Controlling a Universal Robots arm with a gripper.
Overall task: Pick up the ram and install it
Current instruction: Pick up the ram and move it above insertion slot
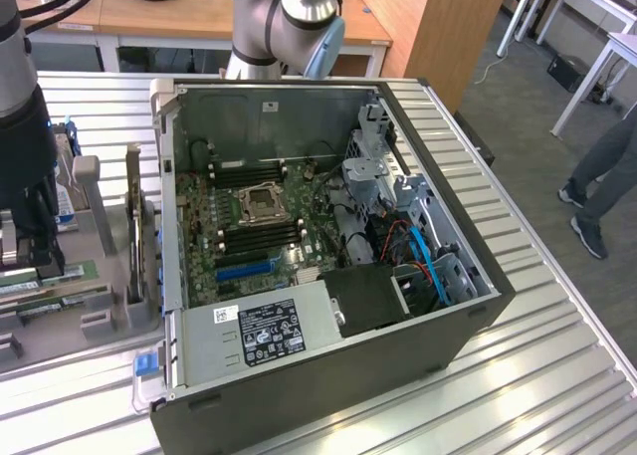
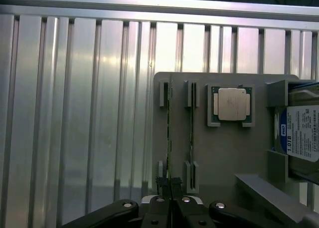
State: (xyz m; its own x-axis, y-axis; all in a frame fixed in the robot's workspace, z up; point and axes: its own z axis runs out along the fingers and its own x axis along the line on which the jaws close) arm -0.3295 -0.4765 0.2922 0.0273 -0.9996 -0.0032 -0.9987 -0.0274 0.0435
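In the wrist view, the fingers (image 2: 161, 182) of the gripper (image 2: 169, 185) are clamped on one end of the ram (image 2: 169, 128), which is stood on edge in the slots of a grey holder (image 2: 224, 158) on the ribbed desk (image 2: 75, 113). A second stick (image 2: 191, 128) is held in the neighbouring slots, with a processor chip (image 2: 232, 104) and a hard drive (image 2: 301, 138) set further along the holder. In the exterior view, the open computer case (image 1: 328, 375) is seen to the exterior view's right of the holder, its motherboard (image 1: 214, 236) exposed.
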